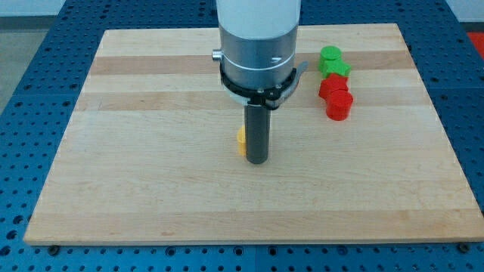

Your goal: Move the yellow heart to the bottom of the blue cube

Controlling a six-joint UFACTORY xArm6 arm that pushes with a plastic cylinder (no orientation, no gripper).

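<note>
- Camera view: my tip (258,162) rests on the wooden board (151,189) near its middle, at the lower end of the dark rod that hangs from the grey-and-white arm
- There is no claw on this rig, so nothing can be wide, narrow or holding; the rod only pushes
- A small yellow block (240,140) shows just beside the rod on the view's left, apparently touching it; most of it is hidden, so its heart shape cannot be made out, but I judge it to be the yellow heart of the task
- The relation that matters: the yellow block lies to the view's left of my tip and slightly towards the view's top, so a push from here could drive it towards the view's top
- No blue cube is visible anywhere; it may be hidden behind the arm's body at the view's top, and I cannot tell
- At the view's upper right, well apart from my tip, stand two green blocks (332,62) and just below them two red blocks (336,96), bunched in a short column
- Until the blue cube's place is known, the right push direction is only a guess
</note>
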